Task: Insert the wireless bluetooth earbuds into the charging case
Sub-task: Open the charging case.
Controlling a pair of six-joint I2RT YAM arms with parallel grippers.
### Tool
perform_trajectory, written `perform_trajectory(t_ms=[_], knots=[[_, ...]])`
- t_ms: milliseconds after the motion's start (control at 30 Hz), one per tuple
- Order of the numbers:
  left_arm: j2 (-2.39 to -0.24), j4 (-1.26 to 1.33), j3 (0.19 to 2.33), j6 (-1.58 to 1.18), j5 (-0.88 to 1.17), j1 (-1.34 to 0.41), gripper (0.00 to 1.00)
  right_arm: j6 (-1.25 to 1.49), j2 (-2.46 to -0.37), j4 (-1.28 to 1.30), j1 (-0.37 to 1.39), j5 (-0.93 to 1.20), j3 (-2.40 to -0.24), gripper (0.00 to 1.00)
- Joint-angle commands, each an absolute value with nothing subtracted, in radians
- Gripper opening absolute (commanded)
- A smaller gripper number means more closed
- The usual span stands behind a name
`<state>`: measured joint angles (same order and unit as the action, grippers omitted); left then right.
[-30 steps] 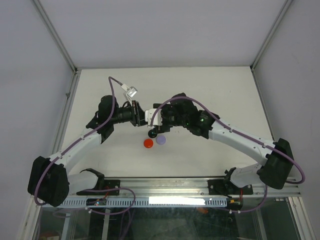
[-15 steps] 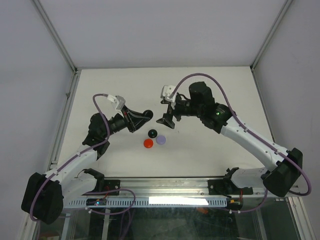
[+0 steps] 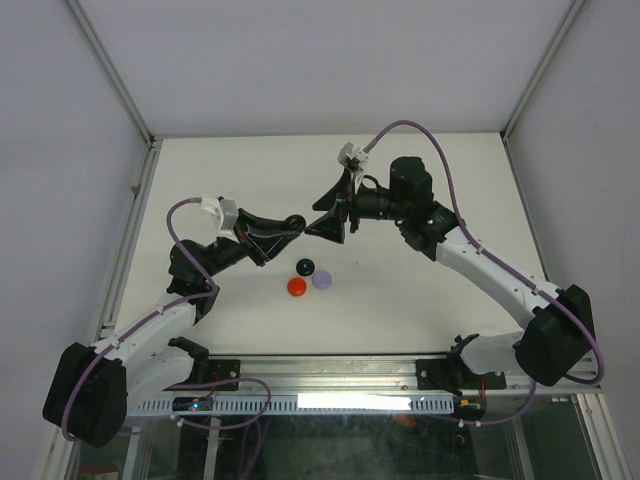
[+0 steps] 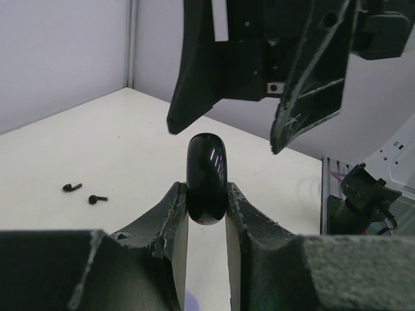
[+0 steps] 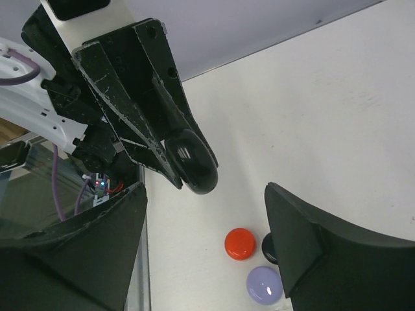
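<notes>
1. Left pincer (image 4: 206,197) clamped on black case (image 4: 206,162), held clear of the counter (image 4: 130,129), apparently to present it to the right arm
2. Right pincer (image 4: 225,133) gapes empty just beyond it
3. Two black earbuds (image 4: 72,187) lie on the counter, not yet inserted

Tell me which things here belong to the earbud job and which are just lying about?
Job: black charging case, held in the left gripper; open right gripper facing it; two black earbuds on the table.
Lying about, as far as I can tell: red disc, lilac disc, black disc.
</notes>
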<state>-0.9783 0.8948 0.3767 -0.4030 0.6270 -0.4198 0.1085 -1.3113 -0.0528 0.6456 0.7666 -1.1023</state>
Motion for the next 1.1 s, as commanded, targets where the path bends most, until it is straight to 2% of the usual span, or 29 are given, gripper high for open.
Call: perform_trajectory(t_ms=[0, 1067], knots=[[-0.984, 1.041, 0.364, -0.383, 0.709, -0.425, 0.0, 0.225, -1.345, -0.219, 0.65, 0.868, -1.107, 0.76], [-0.963, 1.032, 0.374, -0.315, 0.871, -0.451, 0.0, 0.199, -1.372, -0.135, 0.635, 0.787, -1.175, 0.73]])
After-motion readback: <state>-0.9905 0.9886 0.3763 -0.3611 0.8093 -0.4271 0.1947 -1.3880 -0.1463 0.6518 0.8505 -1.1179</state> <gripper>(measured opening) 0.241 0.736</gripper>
